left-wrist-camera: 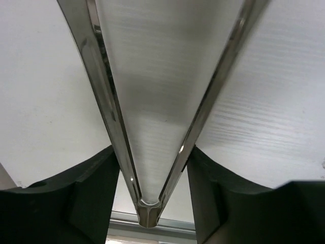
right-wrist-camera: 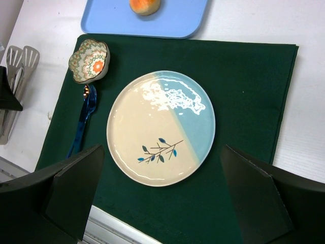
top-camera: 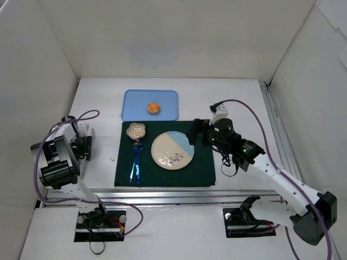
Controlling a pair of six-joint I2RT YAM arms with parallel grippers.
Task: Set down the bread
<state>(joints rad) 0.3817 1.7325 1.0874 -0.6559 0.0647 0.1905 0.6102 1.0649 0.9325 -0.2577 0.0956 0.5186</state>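
The bread (top-camera: 154, 108), a small round golden-brown bun, lies on a light blue tray (top-camera: 168, 103) at the back; it also shows at the top edge of the right wrist view (right-wrist-camera: 144, 5). My right gripper (top-camera: 196, 132) is open and empty, hovering over the right part of a dark green mat (right-wrist-camera: 254, 91), to the right of a cream and blue plate (right-wrist-camera: 161, 127). My left gripper (top-camera: 87, 142) is at the left, off the mat. In the left wrist view its fingers (left-wrist-camera: 91, 193) rest against both arms of spread metal tongs (left-wrist-camera: 147, 208).
A small flower-shaped patterned dish (right-wrist-camera: 90, 61) sits at the mat's far left corner, with a blue spoon (right-wrist-camera: 84, 122) in front of it. The tongs' tips (right-wrist-camera: 20, 58) show at the left edge of the right wrist view. White walls close in the table.
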